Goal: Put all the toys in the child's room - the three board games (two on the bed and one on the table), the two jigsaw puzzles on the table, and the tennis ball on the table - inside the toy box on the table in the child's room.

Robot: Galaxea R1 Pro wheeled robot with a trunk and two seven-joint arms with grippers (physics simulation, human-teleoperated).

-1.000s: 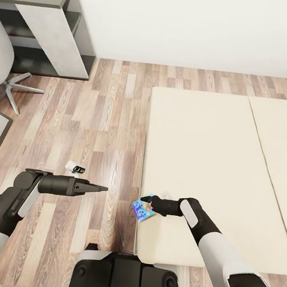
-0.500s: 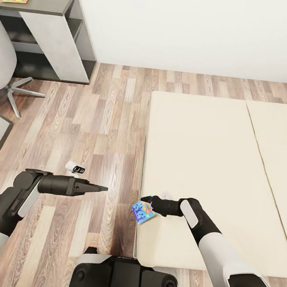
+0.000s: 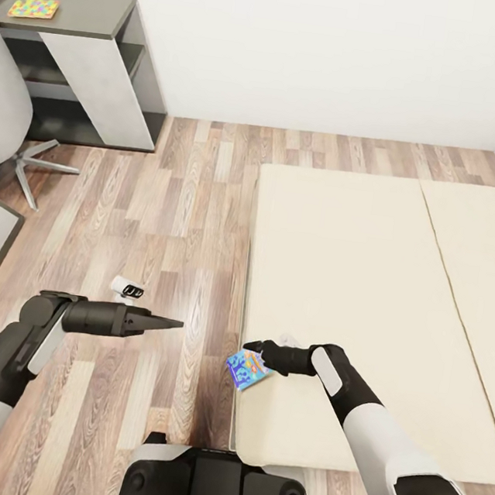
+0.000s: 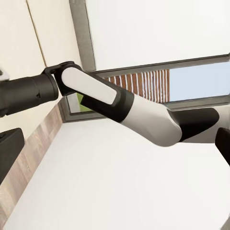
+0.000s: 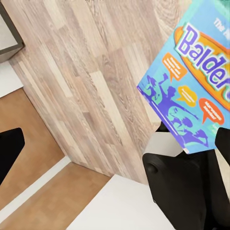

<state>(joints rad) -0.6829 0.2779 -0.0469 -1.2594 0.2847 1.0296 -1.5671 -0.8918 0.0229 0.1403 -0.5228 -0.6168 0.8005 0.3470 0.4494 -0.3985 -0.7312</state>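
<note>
Blue board game [image 3: 246, 369] on bed edge by open right claw [image 3: 253, 350]

The head camera has shifted; the small blue board game [image 3: 247, 369] has slipped slightly lower, nearer the bed [image 3: 366, 294] edge.

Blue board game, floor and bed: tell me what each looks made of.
Blue board game, lying by the right tool: printed cardboard, probably glossy, judging by its sharp colour artwork and lettering. Floor: wood or wood-look laminate planks, with visible grain and staggered joints. Bed: plain beige matte surface with a seam, likely fabric; no weave is discernible.
</note>
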